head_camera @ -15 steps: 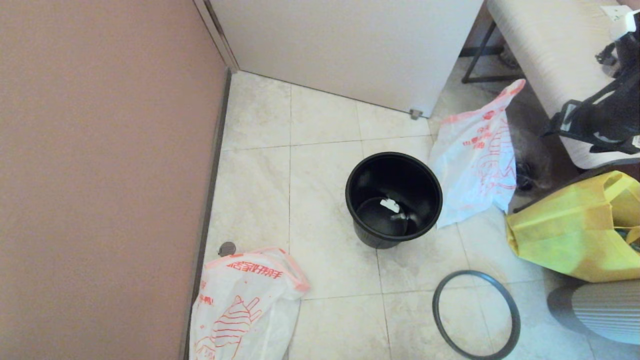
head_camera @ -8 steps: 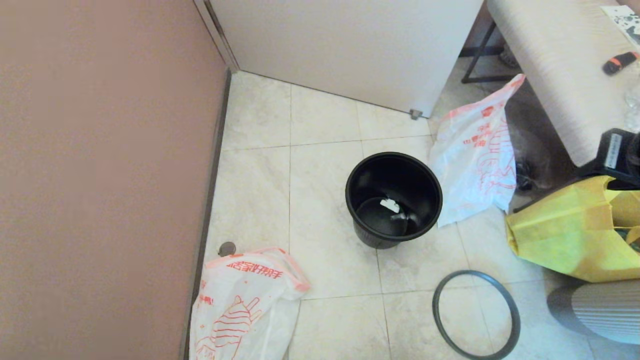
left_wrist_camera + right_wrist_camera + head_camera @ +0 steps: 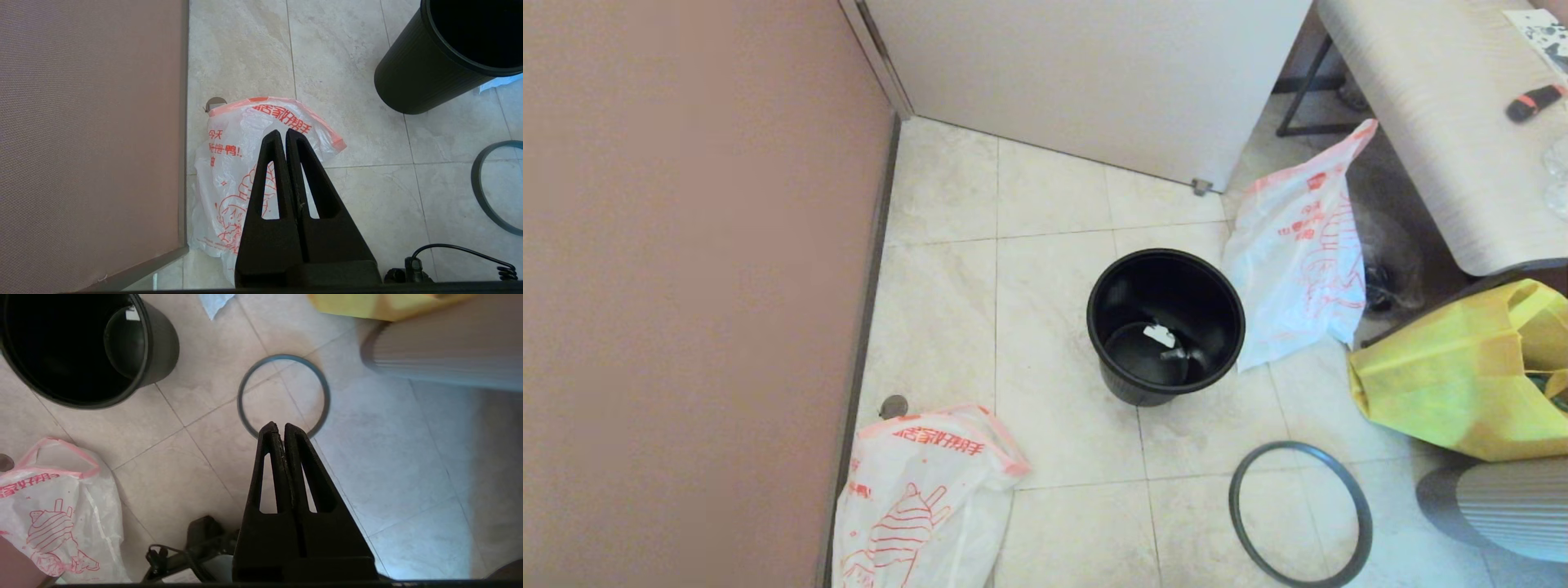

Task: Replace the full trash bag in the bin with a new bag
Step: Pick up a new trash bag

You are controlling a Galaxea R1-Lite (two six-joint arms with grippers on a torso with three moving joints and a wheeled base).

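The black bin (image 3: pixel 1123 388) stands open on the tiled floor with only a white scrap inside. Its dark grey hoop (image 3: pixel 1233 494) lies flat on the floor to the front right. A puffed printed bag with a pink rim, the full trash bag (image 3: pixel 915 506), sits by the wall at front left. The new bag (image 3: pixel 1298 261) leans slack beside the bin at the back right. My left gripper (image 3: pixel 284 132) hangs shut and empty above the full trash bag (image 3: pixel 229 171). My right gripper (image 3: pixel 278 426) is shut and empty over the hoop (image 3: pixel 240 400). Neither gripper shows in the head view.
A pink wall (image 3: pixel 686 286) bounds the left and a white panel (image 3: pixel 1094 73) the back. A table (image 3: pixel 1437 122) stands at the back right with a clear bag (image 3: pixel 1392 253) under it. A big yellow bag (image 3: pixel 1454 384) and a grey ribbed object (image 3: pixel 1503 506) sit at the right.
My right arm has dropped away from the table at the right and left the head view. The new bag's top corner shifted slightly. The bin, hoop and full bag have not moved.
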